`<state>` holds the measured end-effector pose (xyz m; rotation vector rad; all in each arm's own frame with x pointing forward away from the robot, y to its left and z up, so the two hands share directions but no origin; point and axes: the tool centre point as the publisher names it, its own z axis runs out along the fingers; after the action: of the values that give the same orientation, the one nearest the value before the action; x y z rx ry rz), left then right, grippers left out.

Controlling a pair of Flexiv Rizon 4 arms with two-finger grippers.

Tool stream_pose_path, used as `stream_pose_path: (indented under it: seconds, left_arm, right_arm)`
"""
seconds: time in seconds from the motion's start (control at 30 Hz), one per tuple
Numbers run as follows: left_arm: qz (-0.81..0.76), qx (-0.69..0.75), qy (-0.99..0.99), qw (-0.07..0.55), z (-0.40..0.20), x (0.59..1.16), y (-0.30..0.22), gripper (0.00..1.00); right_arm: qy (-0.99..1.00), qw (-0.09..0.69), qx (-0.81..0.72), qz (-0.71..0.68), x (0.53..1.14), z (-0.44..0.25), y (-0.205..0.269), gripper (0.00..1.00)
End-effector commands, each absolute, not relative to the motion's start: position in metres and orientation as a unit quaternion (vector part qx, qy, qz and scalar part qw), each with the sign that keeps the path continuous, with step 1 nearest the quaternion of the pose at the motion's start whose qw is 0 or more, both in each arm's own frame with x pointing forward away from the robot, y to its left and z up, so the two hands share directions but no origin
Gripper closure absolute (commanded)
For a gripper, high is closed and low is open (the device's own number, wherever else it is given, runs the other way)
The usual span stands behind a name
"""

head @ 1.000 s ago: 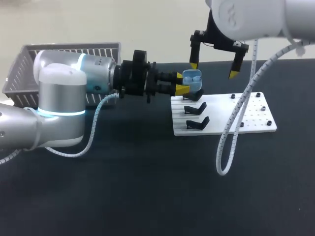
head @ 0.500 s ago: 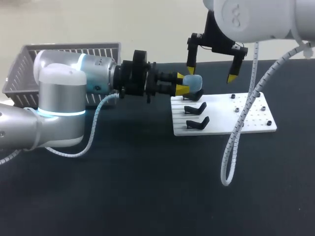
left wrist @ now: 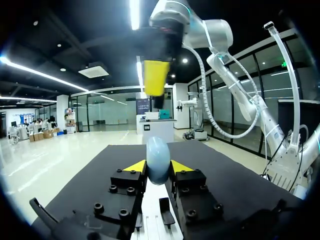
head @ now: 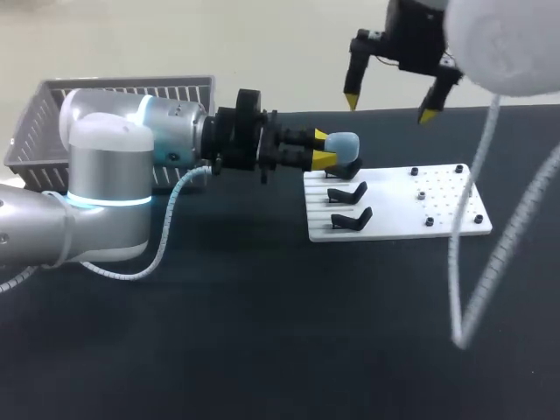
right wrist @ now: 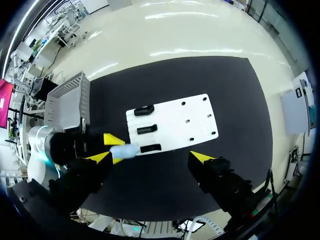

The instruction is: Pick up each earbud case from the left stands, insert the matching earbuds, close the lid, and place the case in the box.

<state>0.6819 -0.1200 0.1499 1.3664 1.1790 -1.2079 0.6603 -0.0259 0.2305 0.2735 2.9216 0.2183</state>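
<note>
Earbud case (head: 344,146): pale blue and rounded, held above the far end of the stand board (head: 455,206), off its stand. The lid appears shut, though the seam is too small to confirm.
Left gripper (head: 323,148): clenched on the case, one yellow tip against each of its sides. In the left wrist view the case (left wrist: 158,150) rises between the tips of that gripper (left wrist: 158,166).
Reason for the hold: judged to leave the case's upper part exposed for access from above.
Right gripper (head: 389,107): spread wide and empty, hanging above and beyond the case. Seen from its own wrist, the case (right wrist: 125,150) lies below, nearer one finger than the other.
Stands (head: 348,191): three black cradles sit empty on the board's left part.
Studs (head: 422,196): small black pieces on the board's right part; whether any are earbuds cannot be told.
Basket (head: 52,114): a grey slatted box at the table's far left, behind the left arm.
Obstruction: the left arm's own bulk lies between case and basket, and the right gripper hangs over any straight lift.
</note>
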Motion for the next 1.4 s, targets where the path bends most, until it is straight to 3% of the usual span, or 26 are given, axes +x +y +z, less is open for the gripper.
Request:
stream_pose_path:
  seconds: [0.03,0.33,0.77,1.07,1.33,1.37,1.4]
  left_arm:
    - [-0.491,0.555,0.48,0.47,0.149,0.68,-0.12,1.0]
    - [-0.436,0.508,0.538,0.512,0.176,0.672,-0.085,1.0]
    - [-0.223,0.438,0.633,0.598,0.229,0.732,0.051,1.0]
    - [-0.098,0.388,0.727,0.557,0.182,0.811,0.162,1.0]
    - [-0.124,0.399,0.731,0.54,0.16,0.852,0.191,1.0]
    - [-0.122,0.403,0.73,0.539,0.16,0.854,0.191,0.85]
    - [-0.126,0.406,0.73,0.536,0.159,0.855,0.19,0.08]
  right_arm:
    - [0.969,0.194,0.089,0.121,0.618,0.229,-0.039,0.0]
    - [0.962,0.205,0.075,0.166,0.603,0.245,-0.03,0.0]
    - [0.962,0.205,0.075,0.166,0.603,0.245,-0.03,0.0]
    - [0.962,0.205,0.075,0.166,0.603,0.245,-0.03,0.0]
    - [0.962,0.205,0.075,0.166,0.603,0.245,-0.03,0.0]
    - [0.962,0.205,0.075,0.166,0.603,0.245,-0.03,0.0]
    - [0.962,0.205,0.075,0.166,0.603,0.245,-0.03,0.0]
